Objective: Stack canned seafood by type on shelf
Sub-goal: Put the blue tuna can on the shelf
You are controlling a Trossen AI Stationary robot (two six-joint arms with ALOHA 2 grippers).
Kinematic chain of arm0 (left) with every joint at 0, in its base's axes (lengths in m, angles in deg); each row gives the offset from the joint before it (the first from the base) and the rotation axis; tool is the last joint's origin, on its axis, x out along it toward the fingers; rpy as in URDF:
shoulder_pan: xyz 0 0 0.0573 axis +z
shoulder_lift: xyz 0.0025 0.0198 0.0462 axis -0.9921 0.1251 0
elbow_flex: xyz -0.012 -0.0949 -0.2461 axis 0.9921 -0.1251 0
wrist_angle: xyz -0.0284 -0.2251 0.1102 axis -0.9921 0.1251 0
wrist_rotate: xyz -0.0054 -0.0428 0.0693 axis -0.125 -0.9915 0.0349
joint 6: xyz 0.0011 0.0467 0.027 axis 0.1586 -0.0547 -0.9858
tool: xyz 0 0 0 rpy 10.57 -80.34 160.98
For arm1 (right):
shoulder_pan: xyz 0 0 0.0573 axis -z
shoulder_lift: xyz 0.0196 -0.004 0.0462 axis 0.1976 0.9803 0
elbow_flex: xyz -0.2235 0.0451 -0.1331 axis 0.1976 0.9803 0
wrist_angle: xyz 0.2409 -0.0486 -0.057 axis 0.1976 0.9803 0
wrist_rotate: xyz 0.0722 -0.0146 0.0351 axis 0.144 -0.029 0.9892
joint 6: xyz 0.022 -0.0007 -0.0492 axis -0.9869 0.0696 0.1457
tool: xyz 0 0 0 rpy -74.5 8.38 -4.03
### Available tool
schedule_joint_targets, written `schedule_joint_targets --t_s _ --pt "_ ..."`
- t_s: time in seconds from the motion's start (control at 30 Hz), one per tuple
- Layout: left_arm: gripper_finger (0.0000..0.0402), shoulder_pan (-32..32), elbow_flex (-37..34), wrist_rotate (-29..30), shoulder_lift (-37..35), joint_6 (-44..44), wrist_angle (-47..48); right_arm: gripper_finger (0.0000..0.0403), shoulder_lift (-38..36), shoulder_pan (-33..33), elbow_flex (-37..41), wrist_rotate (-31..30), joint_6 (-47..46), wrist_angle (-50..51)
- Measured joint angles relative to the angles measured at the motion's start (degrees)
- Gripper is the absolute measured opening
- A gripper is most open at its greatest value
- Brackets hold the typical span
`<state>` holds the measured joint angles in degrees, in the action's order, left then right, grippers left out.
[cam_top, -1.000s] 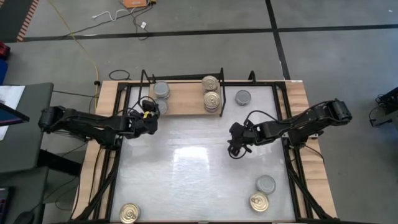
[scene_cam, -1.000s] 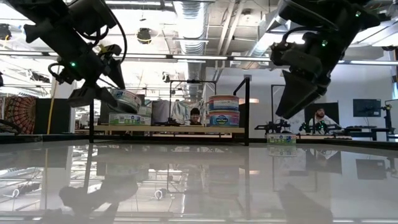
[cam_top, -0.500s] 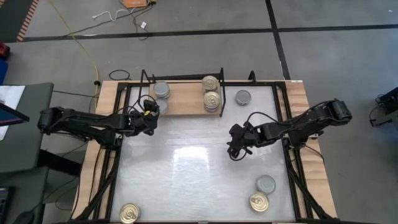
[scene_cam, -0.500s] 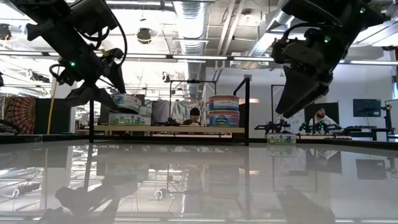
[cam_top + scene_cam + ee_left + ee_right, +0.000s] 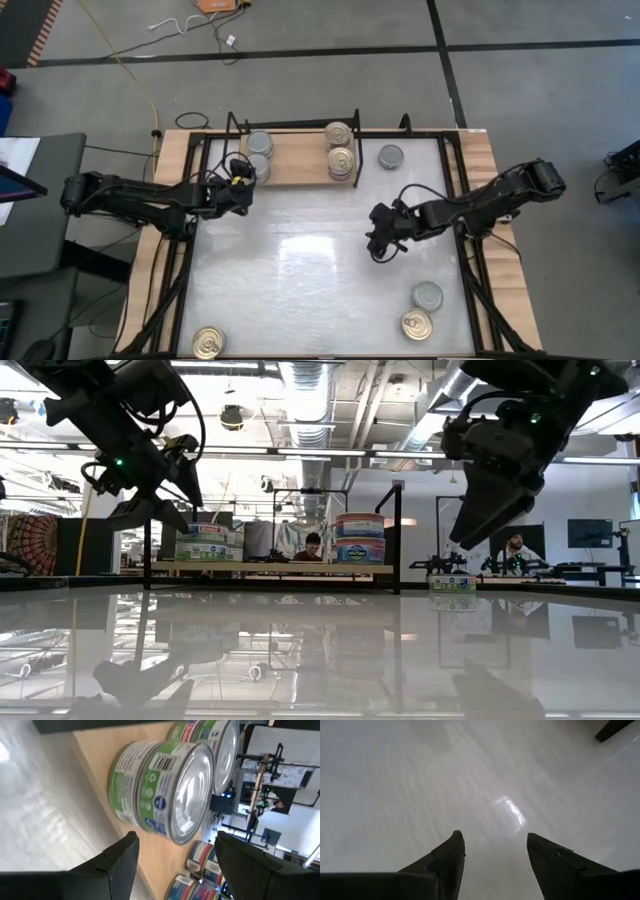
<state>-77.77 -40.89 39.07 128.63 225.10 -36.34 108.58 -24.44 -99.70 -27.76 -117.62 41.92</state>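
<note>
Left tool [image 5: 243, 177] holding still beside silver-top cans [image 5: 165, 795] on shelf [image 5: 295, 160], open, empty. Right tool [image 5: 380, 245] drifted sideways, open, empty.

Our left gripper [image 5: 243, 178] spread empty beside the shelf [image 5: 295, 160], our right gripper [image 5: 377, 245] gaping well clear of it.

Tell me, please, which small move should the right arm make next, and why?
Probably it should travel toward the near right corner of the white tabletop and come down over the grey-topped can there. The right gripper hangs open and empty above bare table, while that can and the gold-topped can beside it are not yet on the shelf.
</note>
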Motion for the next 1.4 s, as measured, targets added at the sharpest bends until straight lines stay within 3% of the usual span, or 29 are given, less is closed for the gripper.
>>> schedule_joint_targets --t_s 0.2,0.37,0.67,0.87,1.03,1.4 --pt "0.0249 0.3 0.0 0.6 0.1 -1.2 0.7 0.0240 0.0 -0.9 0.0 0.0 -0.2 0.0" --pt "0.0249 -1.7 0.0 0.3 0.0 -13.7 -3.6 0.0240 0.0 -0.9 0.0 0.0 -1.5 -0.1" --pt "0.0249 -8.1 0.3 -1.4 0.0 -54.0 -18.5 0.0240 0.0 -0.3 0.0 -0.4 -1.7 -3.0" --pt "0.0249 -13.1 5.7 -6.3 0.0 -80.5 -16.3 0.0240 0.0 -0.3 0.0 -0.4 -1.6 -5.3" --pt "0.0249 -17.6 9.8 -6.6 0.0 -100.6 -13.7 0.0240 0.0 -0.3 0.0 -0.4 -1.6 -6.7" --pt "0.0249 -22.7 11.6 -8.0 0.0 -104.4 -12.0 0.0240 0.0 -0.3 0.0 -0.4 -3.5 -6.8"
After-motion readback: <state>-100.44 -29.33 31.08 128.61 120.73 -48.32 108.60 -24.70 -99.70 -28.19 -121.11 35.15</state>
